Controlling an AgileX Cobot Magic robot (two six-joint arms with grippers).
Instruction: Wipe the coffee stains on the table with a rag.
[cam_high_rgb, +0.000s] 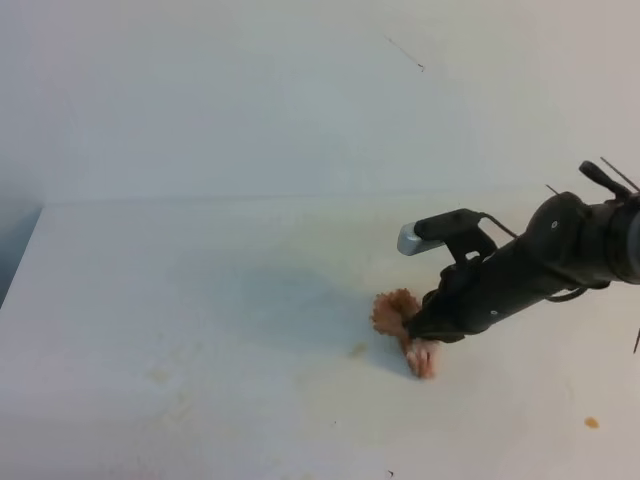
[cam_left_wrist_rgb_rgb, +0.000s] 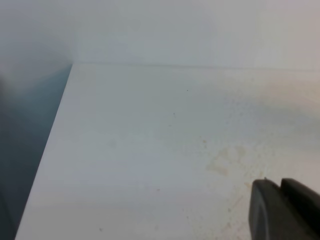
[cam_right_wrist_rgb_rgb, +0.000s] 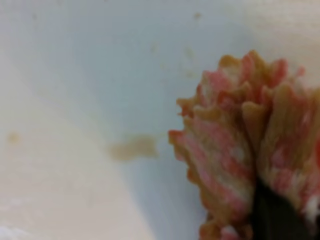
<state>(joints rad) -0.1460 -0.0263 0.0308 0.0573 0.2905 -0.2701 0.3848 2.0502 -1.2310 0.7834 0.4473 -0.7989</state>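
Note:
The rag (cam_high_rgb: 396, 310), a pink-and-white wad stained orange-brown, rests on the white table (cam_high_rgb: 200, 290) right of centre. My right gripper (cam_high_rgb: 422, 328) is shut on it and presses it down. In the right wrist view the rag (cam_right_wrist_rgb_rgb: 235, 145) fills the right side, with a dark fingertip (cam_right_wrist_rgb_rgb: 275, 215) below it. A faint tan smear of the coffee stains (cam_high_rgb: 358, 350) lies just left of the rag, also visible close up as a smear (cam_right_wrist_rgb_rgb: 132, 147). A tiny orange dot (cam_high_rgb: 591, 422) sits at the front right. My left gripper (cam_left_wrist_rgb_rgb: 280, 187) shows at the lower right of its own view, its jaws together and holding nothing.
Faint yellowish smudges (cam_high_rgb: 160, 375) mark the front left of the table, and similar speckled marks (cam_left_wrist_rgb_rgb: 220, 165) show in the left wrist view. The table's left edge (cam_left_wrist_rgb_rgb: 50, 150) drops off to a dark gap. A white wall (cam_high_rgb: 250, 90) stands behind.

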